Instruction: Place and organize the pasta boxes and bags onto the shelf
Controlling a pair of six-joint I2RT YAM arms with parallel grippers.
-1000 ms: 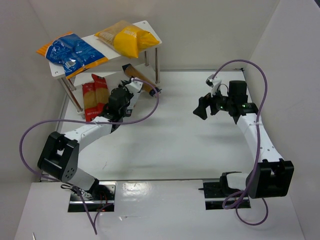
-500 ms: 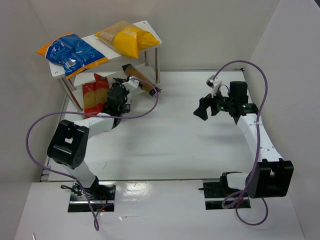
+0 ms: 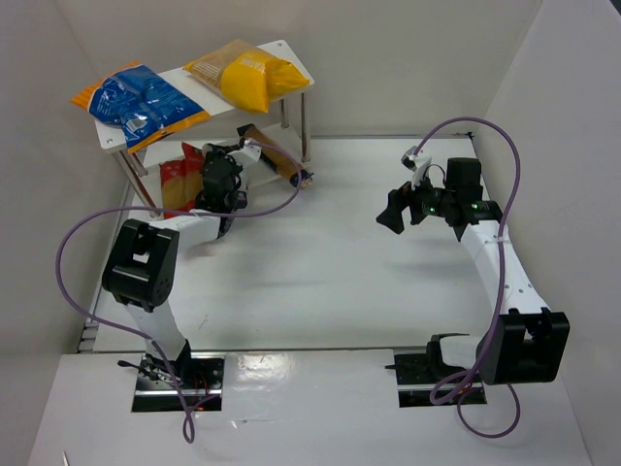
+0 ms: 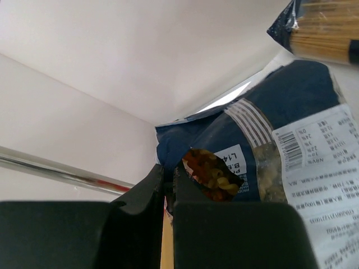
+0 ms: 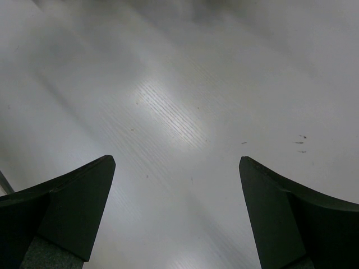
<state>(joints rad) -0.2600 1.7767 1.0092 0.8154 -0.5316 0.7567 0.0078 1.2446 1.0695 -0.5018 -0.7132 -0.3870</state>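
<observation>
My left gripper (image 4: 168, 175) is pinched almost shut, only a sliver between the jaws, on the near edge of the bag (image 4: 280, 112), which fills the centre-right of the wrist view and sits under the shelf (image 3: 296, 60) at the overhead view's upper left; my right gripper (image 5: 176, 162) gapes wide, holding nothing. The bag looks light, soft and slippery, so I judge its flat sealed edge the best hold. Its dark blue label shows what looks like "L14", a barcode and print too small to read.
</observation>
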